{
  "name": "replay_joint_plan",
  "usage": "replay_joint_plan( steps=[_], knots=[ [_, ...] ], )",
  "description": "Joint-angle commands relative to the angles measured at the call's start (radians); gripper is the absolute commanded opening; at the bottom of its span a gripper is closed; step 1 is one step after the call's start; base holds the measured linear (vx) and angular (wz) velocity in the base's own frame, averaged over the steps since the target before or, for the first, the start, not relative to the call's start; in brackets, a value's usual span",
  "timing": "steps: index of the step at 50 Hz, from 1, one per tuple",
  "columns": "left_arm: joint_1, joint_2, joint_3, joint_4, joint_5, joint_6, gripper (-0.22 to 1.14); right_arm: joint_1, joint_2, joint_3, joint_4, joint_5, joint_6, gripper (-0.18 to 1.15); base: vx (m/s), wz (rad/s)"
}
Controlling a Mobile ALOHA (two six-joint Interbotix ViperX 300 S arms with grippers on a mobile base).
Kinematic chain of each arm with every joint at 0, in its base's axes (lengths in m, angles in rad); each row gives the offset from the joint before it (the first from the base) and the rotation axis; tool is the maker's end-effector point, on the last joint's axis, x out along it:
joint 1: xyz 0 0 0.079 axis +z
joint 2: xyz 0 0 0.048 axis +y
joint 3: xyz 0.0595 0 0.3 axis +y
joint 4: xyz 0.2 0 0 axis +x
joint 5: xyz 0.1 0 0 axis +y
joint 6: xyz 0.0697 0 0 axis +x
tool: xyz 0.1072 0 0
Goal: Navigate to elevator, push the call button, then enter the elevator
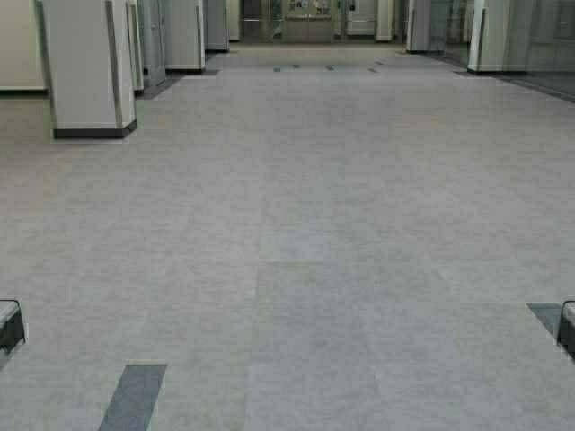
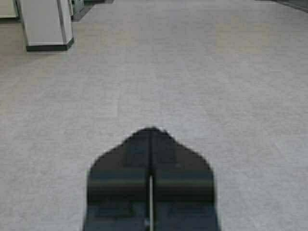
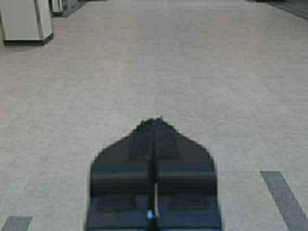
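I stand in a wide lobby with a grey tiled floor [image 1: 296, 224]. A grey metal panel [image 1: 150, 40] shows between the white pillars far ahead on the left; I cannot tell whether it is the elevator. The call button is out of view. My left gripper [image 2: 151, 130] is shut and empty, held high above the floor. Its edge shows at the lower left of the high view [image 1: 9, 325]. My right gripper [image 3: 155, 120] is also shut and holds nothing. It sits at the lower right edge of the high view [image 1: 566, 328].
A white square pillar [image 1: 88, 67] stands ahead on the left, with more pillars [image 1: 184, 34] behind it. Another pillar [image 1: 490, 36] and dark glass walls line the right side. Glass doors [image 1: 308, 18] close the far end. Dark floor tiles [image 1: 135, 395] lie nearby.
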Motion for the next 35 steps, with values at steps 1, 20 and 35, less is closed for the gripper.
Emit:
replay_joint_plan(
  steps=[1, 20, 35],
  knots=[
    [-0.003, -0.025, -0.005, -0.003, 0.017, -0.008, -0.03, 0.000, 0.011, 0.015, 0.000, -0.006, 0.000, 0.02, 0.00, 0.00],
    [-0.003, -0.020, -0.014, -0.003, 0.023, -0.015, 0.03, -0.002, 0.011, 0.003, 0.000, -0.008, 0.000, 0.04, 0.01, 0.00],
    [-0.003, -0.014, -0.014, -0.003, 0.023, -0.014, 0.03, 0.000, 0.012, 0.000, 0.000, -0.014, 0.000, 0.04, 0.14, 0.00]
  ],
)
